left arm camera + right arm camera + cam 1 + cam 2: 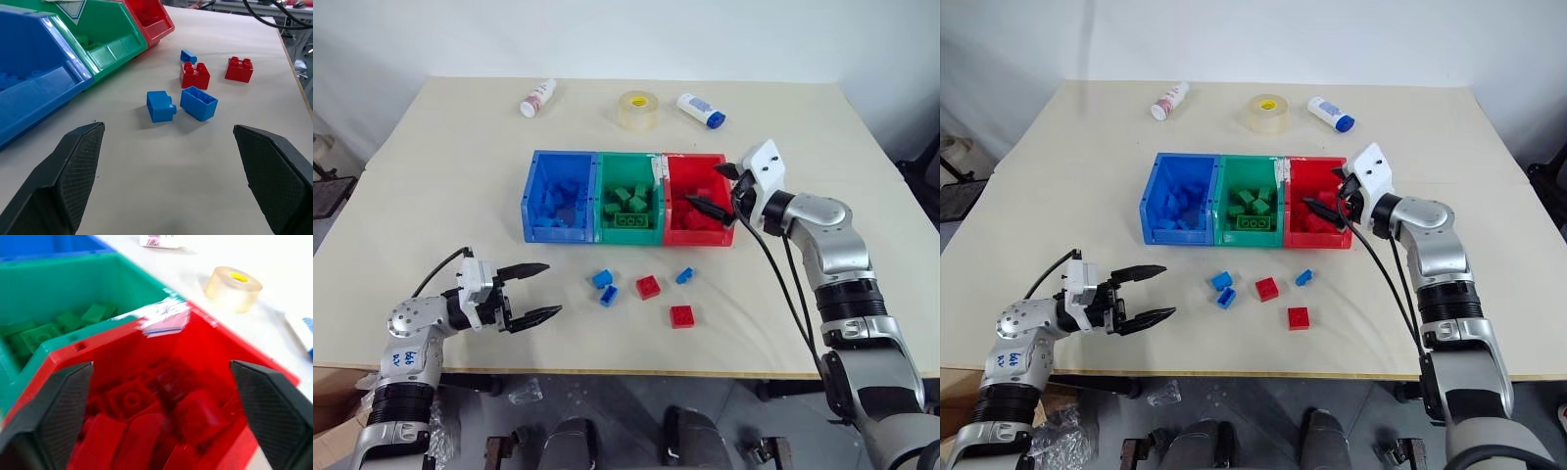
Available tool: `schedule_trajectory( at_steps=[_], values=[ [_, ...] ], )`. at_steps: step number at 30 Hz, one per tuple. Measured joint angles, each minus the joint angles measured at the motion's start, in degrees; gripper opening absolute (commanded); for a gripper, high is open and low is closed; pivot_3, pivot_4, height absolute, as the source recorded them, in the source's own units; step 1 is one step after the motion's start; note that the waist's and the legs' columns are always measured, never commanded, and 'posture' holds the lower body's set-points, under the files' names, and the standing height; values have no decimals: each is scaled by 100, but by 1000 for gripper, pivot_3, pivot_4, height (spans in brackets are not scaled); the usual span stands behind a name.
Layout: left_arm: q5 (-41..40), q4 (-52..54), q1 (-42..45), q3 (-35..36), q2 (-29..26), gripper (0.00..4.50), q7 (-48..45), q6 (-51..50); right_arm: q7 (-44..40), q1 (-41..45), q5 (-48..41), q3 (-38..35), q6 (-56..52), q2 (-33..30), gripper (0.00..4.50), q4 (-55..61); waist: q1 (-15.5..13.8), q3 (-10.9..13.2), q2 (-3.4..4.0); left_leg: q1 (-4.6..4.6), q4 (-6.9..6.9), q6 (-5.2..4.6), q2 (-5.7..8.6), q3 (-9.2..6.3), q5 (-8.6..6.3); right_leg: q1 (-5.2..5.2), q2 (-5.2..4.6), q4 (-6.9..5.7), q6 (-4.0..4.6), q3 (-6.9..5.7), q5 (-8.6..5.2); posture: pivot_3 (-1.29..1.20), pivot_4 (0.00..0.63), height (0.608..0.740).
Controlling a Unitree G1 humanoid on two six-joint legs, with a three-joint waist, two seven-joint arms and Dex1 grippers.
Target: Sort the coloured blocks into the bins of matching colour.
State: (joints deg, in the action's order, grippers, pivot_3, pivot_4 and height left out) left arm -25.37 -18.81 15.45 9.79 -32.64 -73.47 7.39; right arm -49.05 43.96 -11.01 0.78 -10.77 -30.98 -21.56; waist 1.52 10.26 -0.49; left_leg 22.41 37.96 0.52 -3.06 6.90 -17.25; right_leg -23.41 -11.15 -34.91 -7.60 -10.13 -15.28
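The worktop [431,176] carried everything, and the three joined bins [628,197] stood near its middle; I take them as the landmark. The blue bin [558,197] was at the robot's left end of the row, the green bin [627,201] in the middle and the red bin [697,201] at the right end, so each colour had one open box. All three already held bricks of their own colour, so the sorting seemed well advanced.

The right gripper [715,189] hung over the red bin with its fingers apart and nothing between them. It was probably there because a red brick belonged in that bin.

The left gripper [533,291] waited in front of the bins, toward the blue end and well apart from them, with its fingers wide apart and empty. It pointed toward the loose bricks, perhaps ready for a blue one.

Behind the bins lay a tape roll [638,110] and two small white bottles [538,98], which are not part of the sorting.

In front of the bins five loose bricks rested on the worktop: two blue bricks [604,285] close together before the green bin, a red brick [648,287] beside them, a small blue brick [685,275] before the red bin, and another red brick [682,315] farthest from the bins.
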Motion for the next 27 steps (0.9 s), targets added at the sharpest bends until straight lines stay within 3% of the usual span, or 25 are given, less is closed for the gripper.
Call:
schedule_trajectory(
  at_steps=[4, 9, 14, 20, 27],
  values=[
    [0, -18, 7, -24, 0, 4500, -51, 33, -611, -1016, -381, -30, -455, -543, 4469, 1152, -18, 0, 0, 1, 1, -3, 1, -2, -2, 1, 0, 2, -1, 1, 0, 0, 150, 740],
    [3, -203, 73, -46, -3, 4500, -134, 76, -1563, -2987, -1121, -543, -1070, -1664, 4469, 2758, -24, 0, 0, 0, 7, -6, 2, 1, -6, 2, -1, 5, -3, 4, 2, 0, 150, 740],
    [14, -451, 240, -62, -37, 4500, -229, 120, -1915, -4163, -1277, -1205, -1177, -2339, 4469, 3354, 21, -1, -2, -10, 9, -6, -4, 5, -7, 4, 2, -1, -2, 10, 2, 0, 150, 740],
    [45, -650, 361, -72, -74, 4500, -298, 161, -1806, -3953, -1308, -869, -1450, -2309, 4469, 3781, 7, -1, -3, -9, 14, -4, -6, 4, -7, 4, 3, -1, 0, 11, 3, 0, 150, 740],
    [73, -619, 408, -141, 8, 4500, -292, 207, -1544, -2723, -736, 815, -1664, -1468, 4469, 3554, 4, -1, -3, -3, 14, -4, -4, 4, -7, 0, 3, -2, -1, 10, 3, 0, 150, 740]
  ],
)
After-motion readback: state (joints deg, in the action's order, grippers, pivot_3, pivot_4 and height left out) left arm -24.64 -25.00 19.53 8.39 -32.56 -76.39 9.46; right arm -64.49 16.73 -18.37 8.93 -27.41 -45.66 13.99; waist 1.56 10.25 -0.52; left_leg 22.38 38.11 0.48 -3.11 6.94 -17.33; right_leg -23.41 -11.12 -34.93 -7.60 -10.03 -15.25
